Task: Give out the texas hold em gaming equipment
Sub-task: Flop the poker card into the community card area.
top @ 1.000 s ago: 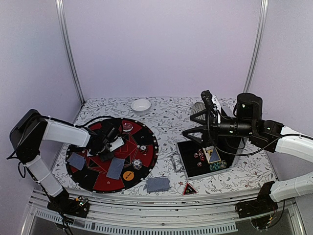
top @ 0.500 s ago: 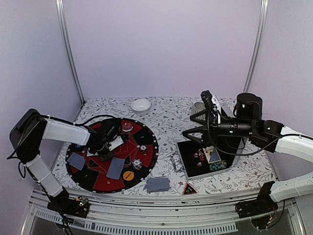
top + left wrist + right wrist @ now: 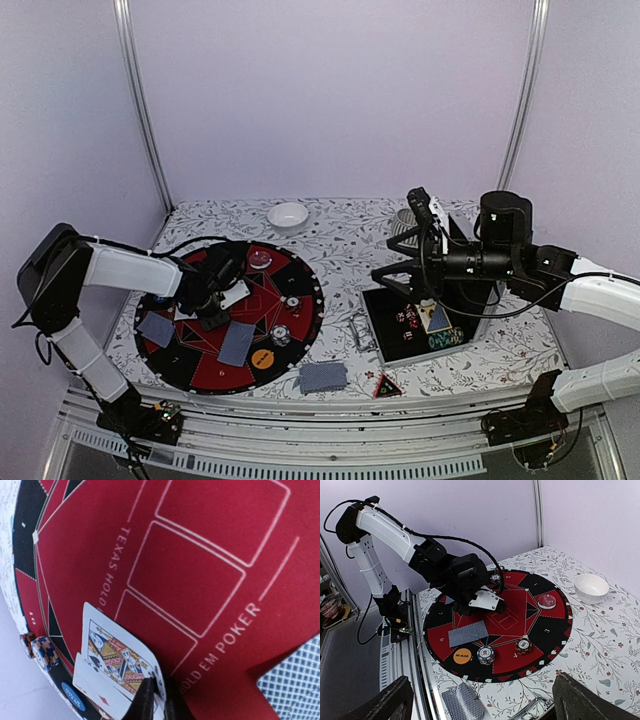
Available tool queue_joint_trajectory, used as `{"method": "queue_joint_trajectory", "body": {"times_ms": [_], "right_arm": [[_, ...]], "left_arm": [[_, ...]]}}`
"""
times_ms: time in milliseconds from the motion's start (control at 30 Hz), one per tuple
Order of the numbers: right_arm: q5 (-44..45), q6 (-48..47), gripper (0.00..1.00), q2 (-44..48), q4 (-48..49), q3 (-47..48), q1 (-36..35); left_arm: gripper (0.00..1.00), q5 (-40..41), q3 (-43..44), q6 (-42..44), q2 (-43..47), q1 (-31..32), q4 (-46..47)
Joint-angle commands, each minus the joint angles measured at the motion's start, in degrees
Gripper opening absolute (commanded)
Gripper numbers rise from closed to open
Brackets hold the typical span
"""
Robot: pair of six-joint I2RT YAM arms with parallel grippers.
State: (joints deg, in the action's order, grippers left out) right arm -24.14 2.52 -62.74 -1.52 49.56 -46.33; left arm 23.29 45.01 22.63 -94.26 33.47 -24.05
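Note:
The round red and black poker mat (image 3: 300, 310) lies on the left half of the table. My left gripper (image 3: 213, 318) sits low over its centre, slightly open around two face-up playing cards (image 3: 115, 655), the top one a king of clubs. Two face-down cards (image 3: 237, 343) (image 3: 156, 328) lie on the mat, along with an orange button disc (image 3: 462, 655) and striped chip stacks (image 3: 485, 654) (image 3: 522, 646). A blue disc (image 3: 75, 694) shows near the mat's rim. The deck (image 3: 323, 376) and the red triangular marker (image 3: 387, 386) rest on the table in front. My right gripper (image 3: 392, 258) hangs open and empty.
A black open box (image 3: 420, 325) with small items lies under the right arm, with a metal clasp (image 3: 360, 330) beside it. A white bowl (image 3: 288, 215) and a ribbed grey cup (image 3: 405, 217) stand at the back. A pink clear disc (image 3: 260, 260) sits on the mat's far side.
My left gripper has drifted slightly toward the near left over the mat, still with the cards. The right arm has barely moved.

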Motion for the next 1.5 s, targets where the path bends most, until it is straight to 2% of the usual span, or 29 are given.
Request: {"method": "queue_joint_trajectory", "body": {"times_ms": [0,233,367,400,767,867,1033,1133,1267,1467], "right_arm": [[0.2,-0.1,0.99,0.2,-0.5,1.8,0.3],[0.4,-0.2,0.99,0.0,-0.6,1.7,0.3],[0.4,-0.2,0.99,-0.2,-0.6,1.9,0.3],[0.4,-0.2,0.99,-0.1,-0.7,1.8,0.3],[0.3,-0.2,0.99,-0.2,-0.6,1.8,0.3],[0.2,-0.2,0.99,-0.1,-0.6,1.7,0.3],[0.2,-0.2,0.99,-0.1,-0.5,1.6,0.3],[0.0,-0.2,0.99,-0.3,-0.5,1.7,0.3],[-0.1,-0.4,0.99,-0.5,-0.6,1.7,0.3],[-0.3,-0.5,0.99,-0.7,-0.4,1.7,0.3]], "left_arm": [[0.17,-3.4,-2.9,-0.4,-4.2,-0.8,-9.1],[0.18,-0.2,-0.2,-3.8,-7.3,0.1,-12.1],[0.07,-2.1,1.3,-4.5,-6.7,1.9,-14.1],[0.0,-2.0,0.6,-4.2,-6.1,2.2,-14.2],[0.0,-1.2,-4.0,2.0,5.2,3.4,-10.3],[0.0,0.3,-5.0,3.8,6.0,4.6,-8.3],[0.0,8.7,-8.1,8.5,6.5,5.9,-2.0],[0.0,10.8,-8.9,11.8,7.6,5.9,2.2],[0.0,11.2,-9.9,15.4,9.2,5.9,7.1],[0.0,9.5,-9.8,16.1,9.0,5.9,8.1]]}}
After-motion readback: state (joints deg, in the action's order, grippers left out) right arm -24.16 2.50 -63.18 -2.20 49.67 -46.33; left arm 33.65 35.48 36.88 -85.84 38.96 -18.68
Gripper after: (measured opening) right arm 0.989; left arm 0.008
